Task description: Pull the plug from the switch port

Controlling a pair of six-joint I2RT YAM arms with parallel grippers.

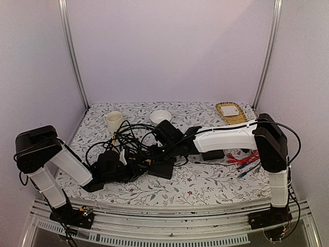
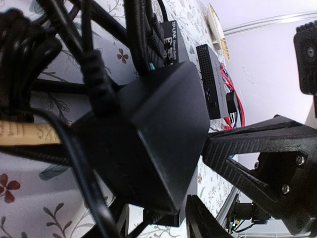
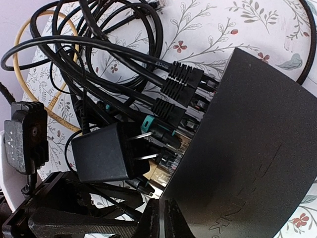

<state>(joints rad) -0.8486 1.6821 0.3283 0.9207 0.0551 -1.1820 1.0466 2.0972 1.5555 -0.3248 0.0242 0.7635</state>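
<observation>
The switch [image 3: 252, 148] is a flat black box [image 1: 162, 169] at mid-table, with its port row facing a cable tangle. Several black plugs [image 3: 184, 79] and one teal-collared plug [image 3: 154, 127] sit in the ports. My right gripper [image 3: 166, 214] is shut and holds nothing. Its fingertips rest against the switch's near edge, just below the ports. My left gripper [image 2: 200, 171] is closing near a black power adapter [image 2: 148, 144]. Its two fingers reach past the adapter without gripping it. The adapter's two prongs [image 3: 143, 146] point at the port row.
A second, vented black box [image 2: 210, 79] lies right of the switch. Red and blue cables [image 1: 244, 159] lie beyond it. At the back stand a cup [image 1: 113, 119], a white bowl [image 1: 160, 116] and a woven basket [image 1: 231, 111]. Black and yellow cables [image 1: 128, 139] are piled left of the switch.
</observation>
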